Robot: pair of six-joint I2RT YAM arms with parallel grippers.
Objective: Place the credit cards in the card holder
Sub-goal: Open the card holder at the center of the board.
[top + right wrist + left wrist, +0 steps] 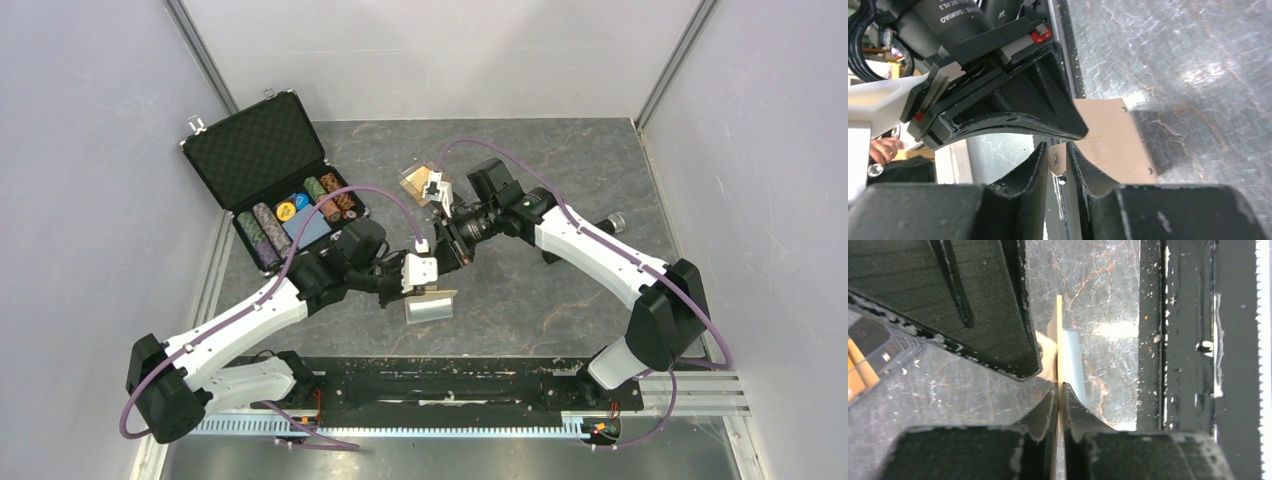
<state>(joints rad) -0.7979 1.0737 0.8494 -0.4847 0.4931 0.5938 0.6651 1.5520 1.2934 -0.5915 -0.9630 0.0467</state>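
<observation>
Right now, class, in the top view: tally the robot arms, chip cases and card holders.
Arms: 2
Chip case: 1
Card holder: 1
Total: 4

Your card holder (pixel 430 306) is a small tan wallet with a light blue inner side. You find it near the middle of the table, a little toward 6 o'clock. It is folded open, and the left jaws pinch it by its thin tan edge. Its snap tab (pixel 1055 160), with a small metal stud, stands between the right jaws; whether they press it I cannot tell. One orange-gold credit card (pixel 412 183) lies toward 12 o'clock from the holder, partly hidden.
</observation>
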